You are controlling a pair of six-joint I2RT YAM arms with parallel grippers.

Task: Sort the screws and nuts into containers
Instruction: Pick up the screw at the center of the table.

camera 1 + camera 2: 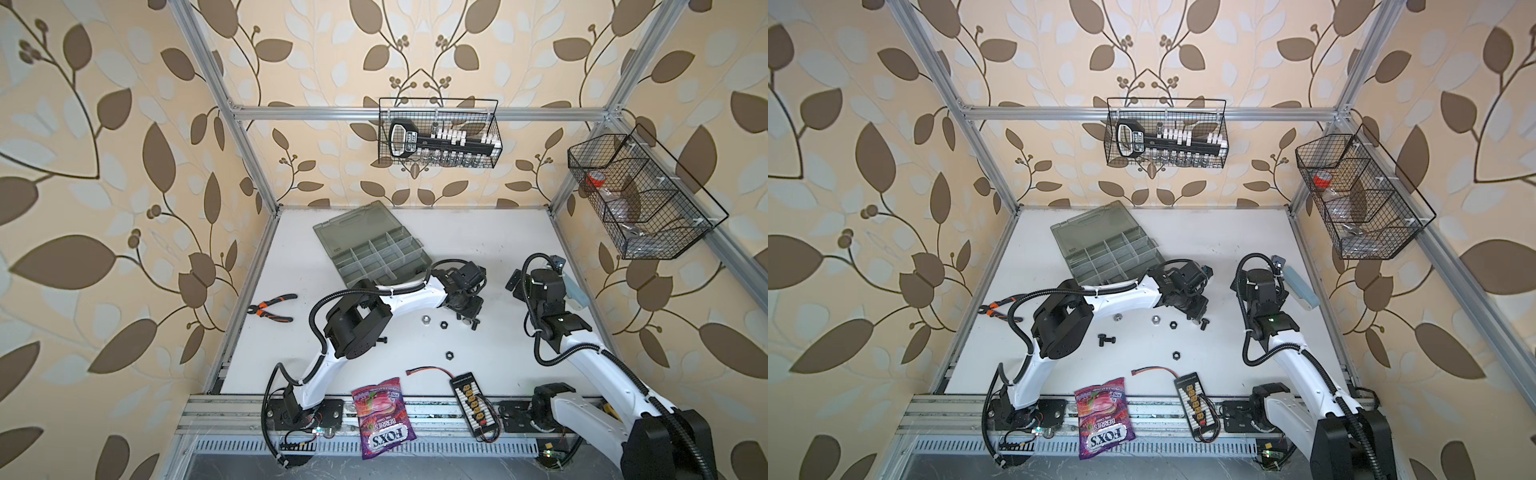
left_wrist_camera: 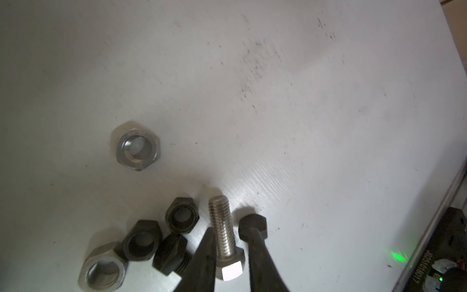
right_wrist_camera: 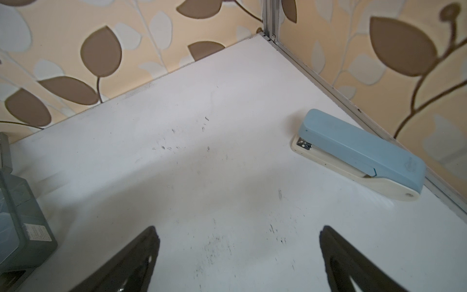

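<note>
- Top views both show the organizer case (image 1: 386, 266) (image 1: 1119, 259) lying open toward the back of the white table (image 1: 478, 249). Its compartments look empty, so no sorting shows yet.
- Left wrist view: a silver nut (image 2: 137, 146) lies alone. Nearer the camera, a cluster of nuts (image 2: 140, 244) crowds against a black screw (image 2: 169, 256).
- Left gripper (image 2: 228, 227) is down at the table with narrow jaws, one on each side of the silver screw (image 2: 223, 235). A sliver of table shows between the shank and one finger (image 2: 261, 257), so a firm pinch is not evident.
- Risk, as a judgement: the round threaded shank could roll or pivot out as the jaws meet it, and the heavier head end could droop on lifting.
- Risk: that same finger overlaps the hex head of a second black screw (image 2: 254, 225), which lies just beside the silver one. It could get dragged along, wedge in, or stop the finger from seating.
- Silver screw lies flat, its long axis running along the gap between the fingers. Its hex head is toward the wrist camera and its threaded tip points away, so the jaws squeeze across the shank.
- Right gripper (image 3: 238, 228) hovers over bare table with jaws wide and empty, near a blue stapler (image 3: 358, 154) and well apart from the hardware.
</note>
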